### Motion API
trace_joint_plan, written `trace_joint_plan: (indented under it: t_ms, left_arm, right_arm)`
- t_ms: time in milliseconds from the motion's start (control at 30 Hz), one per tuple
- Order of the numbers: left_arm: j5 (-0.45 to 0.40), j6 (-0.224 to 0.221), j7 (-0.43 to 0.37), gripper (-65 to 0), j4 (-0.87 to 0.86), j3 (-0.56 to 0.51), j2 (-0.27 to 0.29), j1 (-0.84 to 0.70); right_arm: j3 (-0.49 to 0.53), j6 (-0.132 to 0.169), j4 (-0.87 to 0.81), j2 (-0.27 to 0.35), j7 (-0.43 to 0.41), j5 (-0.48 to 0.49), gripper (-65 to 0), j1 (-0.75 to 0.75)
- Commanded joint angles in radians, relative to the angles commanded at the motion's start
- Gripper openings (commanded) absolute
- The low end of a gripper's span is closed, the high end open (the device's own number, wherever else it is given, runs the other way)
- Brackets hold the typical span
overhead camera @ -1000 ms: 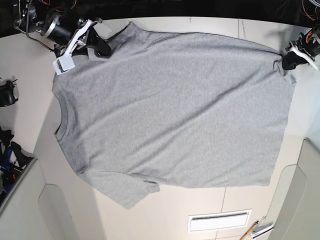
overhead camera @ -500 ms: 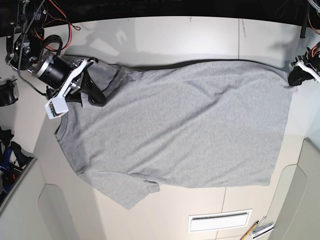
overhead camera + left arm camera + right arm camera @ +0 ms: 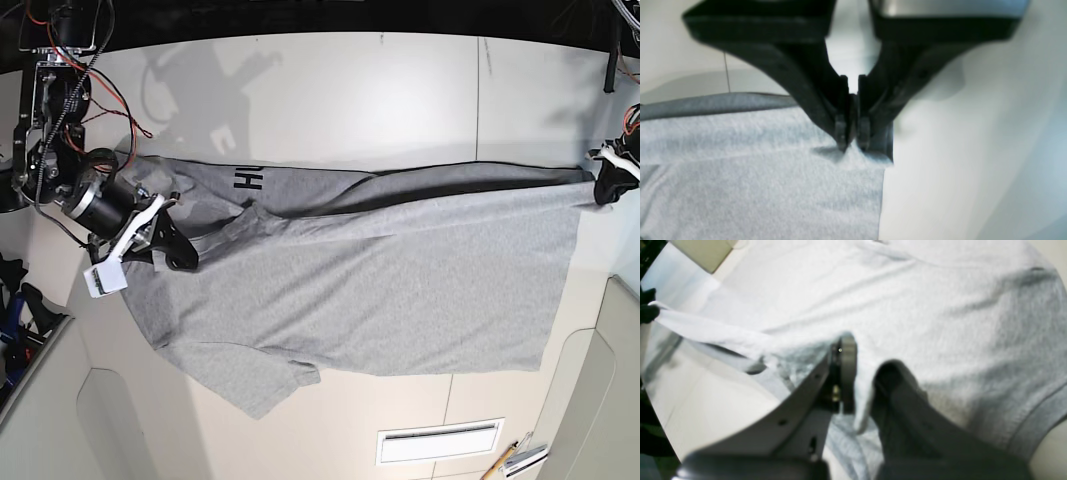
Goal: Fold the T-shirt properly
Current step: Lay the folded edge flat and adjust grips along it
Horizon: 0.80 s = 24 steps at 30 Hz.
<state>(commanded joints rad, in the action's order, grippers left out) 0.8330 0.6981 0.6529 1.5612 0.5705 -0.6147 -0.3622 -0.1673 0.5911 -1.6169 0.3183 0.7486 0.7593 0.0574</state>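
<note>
Pale cream tabletop (image 3: 330, 85) with thin seam lines carries the whole workpiece. Lying across it is the light heather-grey short-sleeved cotton T-shirt (image 3: 400, 290). Its far long edge is lifted and turned toward the near side, which exposes a strip of the underside with the start of black block letters (image 3: 247, 179). The near sleeve and the hem lie flat on the table.

My left gripper (image 3: 852, 141) has its black jaws pressed together on the hem corner, with only a thin pinch of cloth between the tips. My right gripper (image 3: 858, 390) has a bunched fold of cloth at the shoulder wedged between its grey finger and its black finger.

Judged risks:
1. The left pinch is shallow, so tension along the lifted edge could pull the corner free and drop that end.
2. If the two arms travel unevenly, the fold line will skew, because the lifted edge already sags between my grippers.
3. The far sleeve is crumpled near the right gripper and could be trapped inside the fold as a lump.
4. Dragging low could shift the layer resting on the table.
</note>
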Motion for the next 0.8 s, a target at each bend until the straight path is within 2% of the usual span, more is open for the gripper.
trace_joint_plan:
  t_ms: [167, 233, 333, 400, 567, 700, 800]
  left_arm:
    - [-0.045, 0.000, 0.007, -65.0, -0.018, 0.000, -0.009, 0.013]
    - [0.034, 0.000, 0.091, -65.0, 0.003, 0.000, -0.023, 0.012]
    - [0.083, 0.000, 0.235, -65.0, 0.072, 0.000, -0.037, -0.001]
    - [0.110, 0.000, 0.273, -65.0, 0.118, 0.000, -0.046, -0.029]
    - [0.110, 0.000, 0.271, -65.0, 0.198, 0.028, -0.047, -0.152]
    - [0.155, 0.000, 0.272, -65.0, 0.200, 0.146, -0.047, -0.233]
    - [0.188, 0.000, 0.273, -65.0, 0.200, 0.205, -0.048, -0.293]
  right_arm:
    - [0.031, 0.000, 0.020, 0.000, -0.008, -0.012, -65.0, 0.000]
    - [0.031, 0.000, 0.020, 0.000, -0.008, -0.020, -65.0, 0.000]
    - [0.031, -0.001, 0.019, 0.009, 0.013, -0.012, -65.0, -0.024]
    - [0.030, 0.000, 0.016, 0.021, 0.019, 0.013, -65.0, -0.055]
    - [0.000, 0.002, -0.087, 0.072, 0.035, 0.037, -65.0, -0.179]
    - [-0.056, 0.005, -0.218, 0.107, 0.038, 0.038, -65.0, -0.320]
    - [-0.100, 0.005, -0.257, 0.119, 0.037, 0.055, -65.0, -0.419]
